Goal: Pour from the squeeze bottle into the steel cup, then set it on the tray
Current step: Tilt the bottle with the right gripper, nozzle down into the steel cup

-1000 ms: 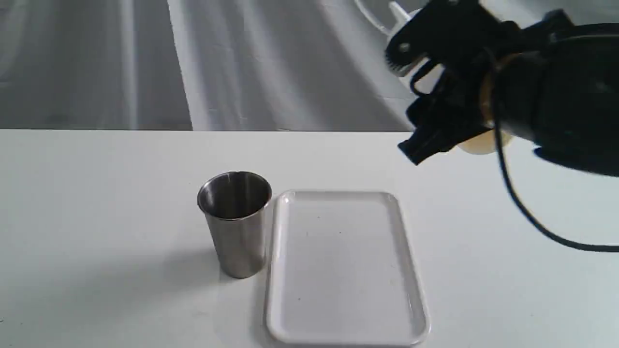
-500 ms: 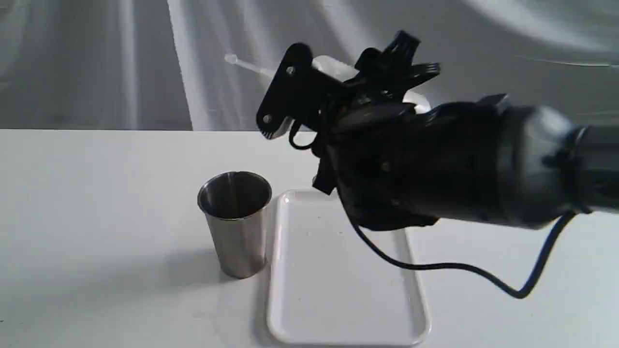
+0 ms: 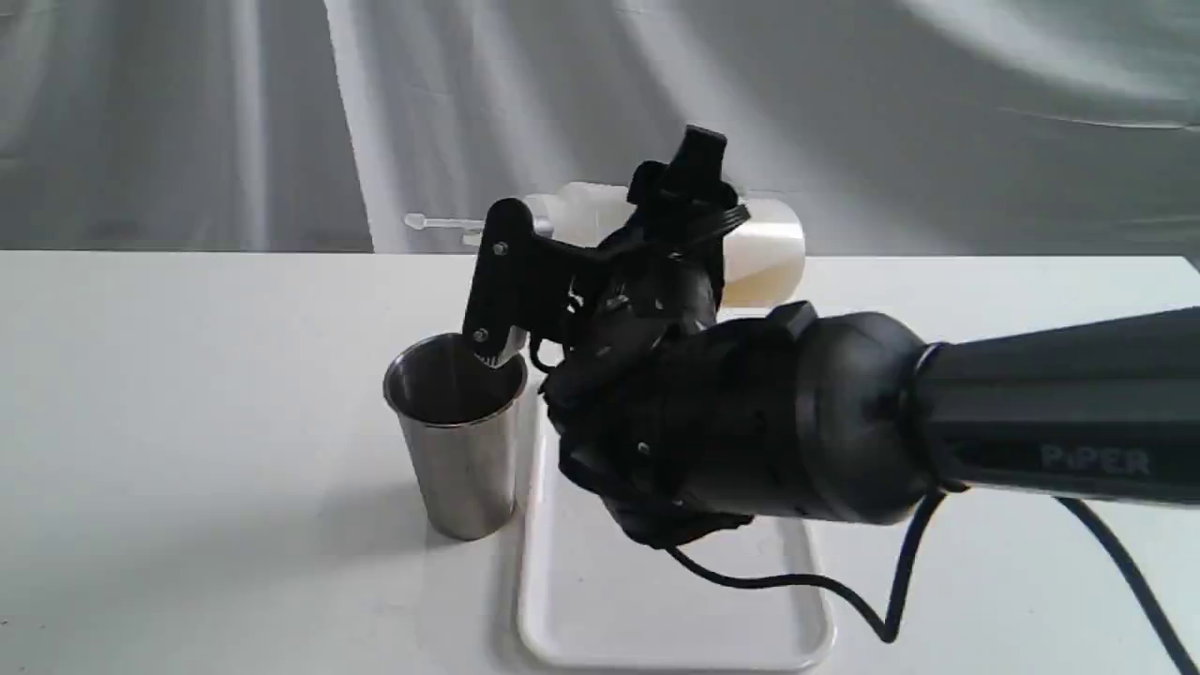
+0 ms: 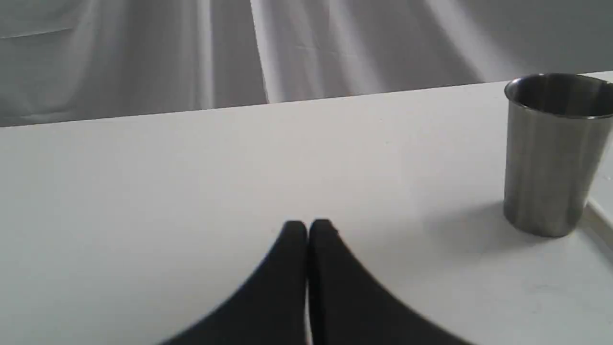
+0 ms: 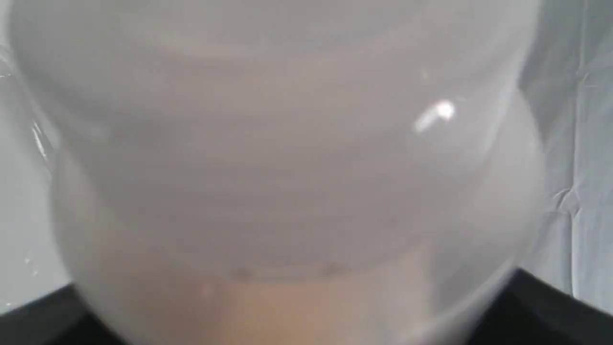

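**Right hand (image 3: 600, 220) has the bottle on its side above the cup**

Seen from across the room, that hand is clamped round the squeeze bottle (image 3: 764, 248). The bottle lies about level, and its nozzle (image 3: 441, 223) points left over the steel cup (image 3: 459, 441). The cup stands on the table (image 3: 187, 422) just beside the tray (image 3: 656, 609). The hand's black camera mount hangs right at the cup's rim; whether it touches, I can't tell. I see no liquid falling.

At the left wrist camera, the left hand (image 4: 307, 230) is pressed shut on nothing, raised over the table and well apart from the cup (image 4: 555, 153).

At the right wrist camera, the bottle (image 5: 287, 143) fills nearly everything, blurred, with an amber tint along one edge.

My worry is the aim. The nozzle tip looks close to the cup's left rim, so more tilt or a hard squeeze could throw the stream past it onto the table. That low camera mount could also knock the light cup over or shove it against the tray
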Controlling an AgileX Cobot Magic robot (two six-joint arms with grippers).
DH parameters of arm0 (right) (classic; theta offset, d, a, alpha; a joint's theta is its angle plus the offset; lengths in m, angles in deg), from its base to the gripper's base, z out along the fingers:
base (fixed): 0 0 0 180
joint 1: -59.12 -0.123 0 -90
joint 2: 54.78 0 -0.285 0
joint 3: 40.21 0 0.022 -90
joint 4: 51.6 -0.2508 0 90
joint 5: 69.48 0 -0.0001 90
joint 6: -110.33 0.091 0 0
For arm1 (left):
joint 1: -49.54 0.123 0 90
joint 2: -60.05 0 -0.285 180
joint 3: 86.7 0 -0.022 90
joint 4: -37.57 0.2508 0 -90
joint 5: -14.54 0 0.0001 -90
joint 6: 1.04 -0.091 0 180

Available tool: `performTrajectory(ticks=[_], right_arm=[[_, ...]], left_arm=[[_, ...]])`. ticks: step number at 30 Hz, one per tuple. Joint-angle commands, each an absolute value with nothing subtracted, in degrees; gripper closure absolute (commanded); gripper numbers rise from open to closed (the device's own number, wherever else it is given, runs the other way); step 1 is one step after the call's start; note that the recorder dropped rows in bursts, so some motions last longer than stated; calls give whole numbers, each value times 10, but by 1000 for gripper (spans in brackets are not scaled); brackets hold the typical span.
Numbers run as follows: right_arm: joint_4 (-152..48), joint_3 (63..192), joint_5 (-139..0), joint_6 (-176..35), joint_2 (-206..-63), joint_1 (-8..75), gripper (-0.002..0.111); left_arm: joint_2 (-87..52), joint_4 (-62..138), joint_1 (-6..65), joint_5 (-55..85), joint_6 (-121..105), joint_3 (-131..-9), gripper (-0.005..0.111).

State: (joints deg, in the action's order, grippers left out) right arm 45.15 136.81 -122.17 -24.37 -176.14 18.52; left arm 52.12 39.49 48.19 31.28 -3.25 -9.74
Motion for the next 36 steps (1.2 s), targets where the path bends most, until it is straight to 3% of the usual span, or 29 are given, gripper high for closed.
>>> performTrajectory(ticks=[1,36], right_arm=[[483,1374,-1243,-228,-1762,186,95],[483,1453,-1302,-201,-1851,183,95]], left_arm=[[523,395,483,308,-31,-95,107],[523,395,483,308,-30,-95,107]])
